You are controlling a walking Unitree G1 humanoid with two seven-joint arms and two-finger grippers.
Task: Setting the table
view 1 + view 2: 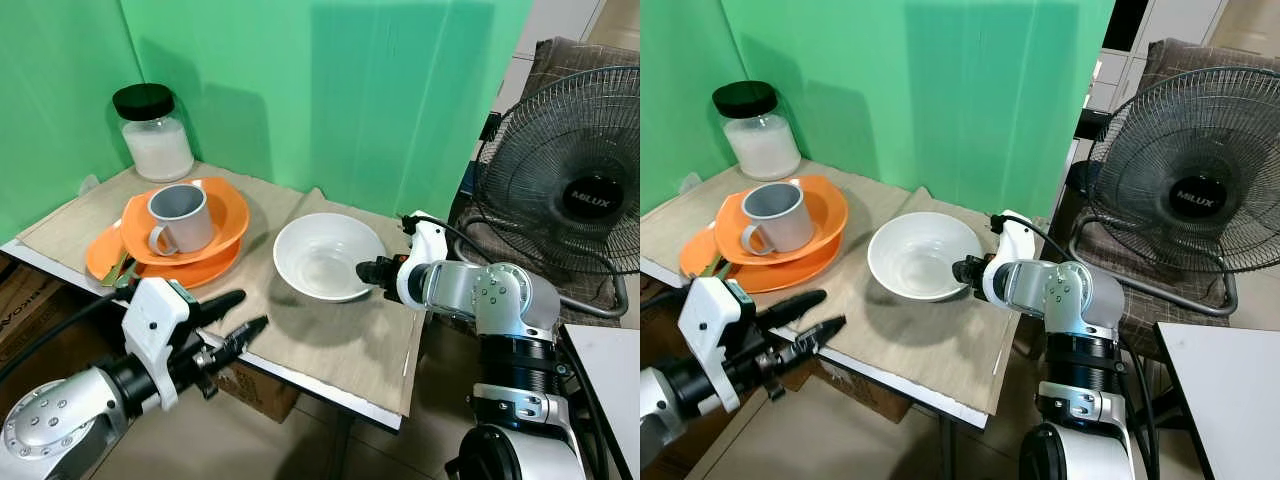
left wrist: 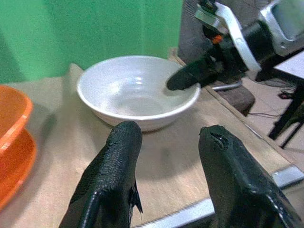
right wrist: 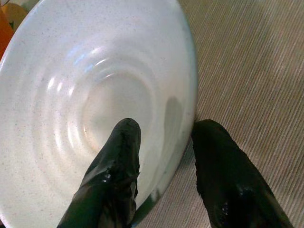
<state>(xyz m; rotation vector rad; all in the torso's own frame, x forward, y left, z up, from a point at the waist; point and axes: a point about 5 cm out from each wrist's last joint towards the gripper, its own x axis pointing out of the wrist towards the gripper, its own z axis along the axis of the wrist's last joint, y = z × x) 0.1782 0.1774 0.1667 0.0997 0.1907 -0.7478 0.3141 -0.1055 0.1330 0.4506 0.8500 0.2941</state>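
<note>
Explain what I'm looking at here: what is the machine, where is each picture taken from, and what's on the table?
It is a humanoid robot with two silver arms. Two pictures come from its head camera; two from wrist cameras that look along black fingers. On the table lie a white bowl, a grey mug in stacked orange dishes, and a black-lidded jar. A fan stands beside it. The right gripper straddles the bowl's rim, one finger inside, not visibly clamped. The left gripper hovers open at the table edge.
</note>
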